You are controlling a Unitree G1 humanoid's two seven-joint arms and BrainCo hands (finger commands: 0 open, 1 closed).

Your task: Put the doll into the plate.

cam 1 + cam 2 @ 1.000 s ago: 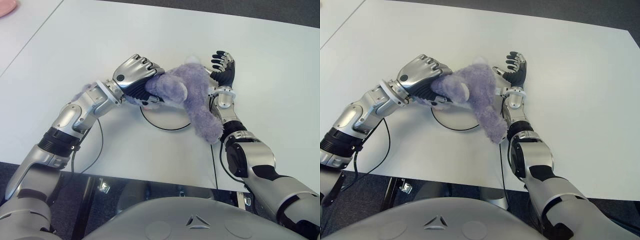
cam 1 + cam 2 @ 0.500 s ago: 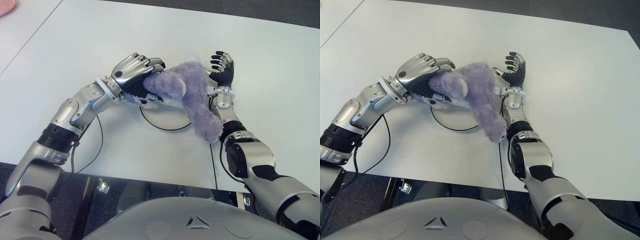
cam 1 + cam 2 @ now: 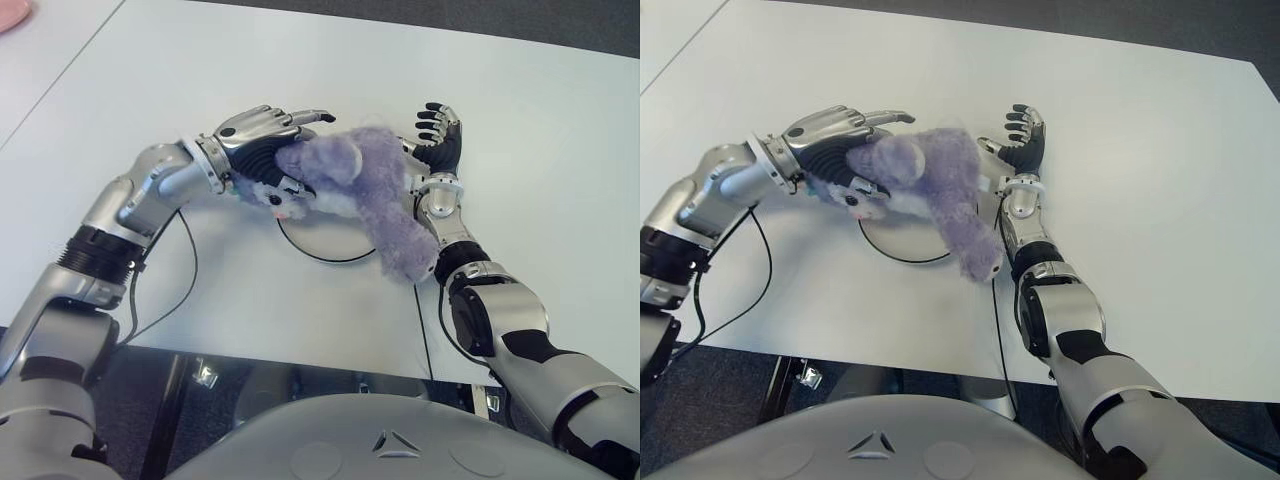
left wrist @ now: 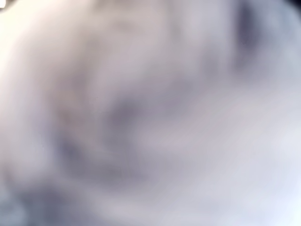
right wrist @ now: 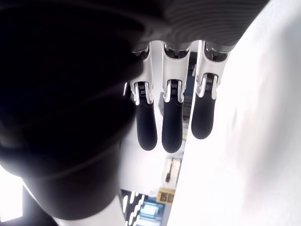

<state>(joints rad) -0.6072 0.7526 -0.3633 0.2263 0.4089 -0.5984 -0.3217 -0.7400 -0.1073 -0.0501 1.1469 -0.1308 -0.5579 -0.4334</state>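
A purple plush doll (image 3: 360, 195) lies across the plate (image 3: 325, 240) on the white surface (image 3: 520, 120); left robot hand (image 3: 262, 135), fingers extended, touches its head; right robot hand (image 3: 438, 135) stands spread beside. Placement looks nearly done; release remains.

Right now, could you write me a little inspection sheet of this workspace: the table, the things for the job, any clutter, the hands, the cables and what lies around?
Surface: white table, mostly bare apart from the job's things.
Job's things: purple doll lying over a round plate, one end hanging past the right rim.
Clutter: a pink thing at the far left corner, cut off by the picture's edge.
Hands: left hand against the doll's head, fingers stretched out; right hand open beside the doll on its right.
Cables: a black cable loops from the left arm.
Surroundings: dark floor beyond the table.
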